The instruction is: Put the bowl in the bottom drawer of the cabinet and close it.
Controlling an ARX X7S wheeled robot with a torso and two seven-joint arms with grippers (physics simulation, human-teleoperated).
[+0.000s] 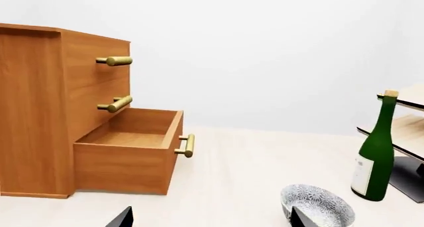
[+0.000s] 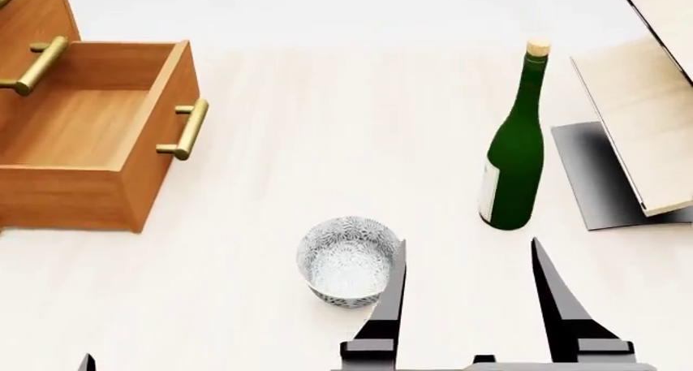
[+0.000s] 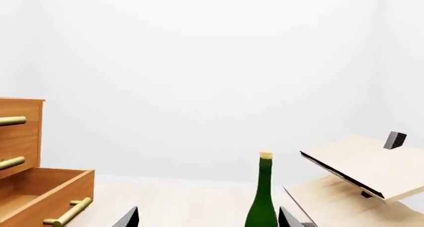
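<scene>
The bottom drawer (image 2: pixel 81 135) at ten o'clock stands open, the bowl (image 2: pixel 349 260) sits ungrasped on the bench (image 2: pixel 346 111), beside the right claw (image 2: pixel 466 265), fingers apart; placing and closing remain.

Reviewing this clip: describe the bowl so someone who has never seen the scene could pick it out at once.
Start from the orange-brown cabinet with its bottom drawer pulled open. On the pale tabletop in front of it, between that drawer and the green wine bottle, stands the bowl. It is the only small, round, white thing, speckled with a fine grey-blue pattern.
</scene>
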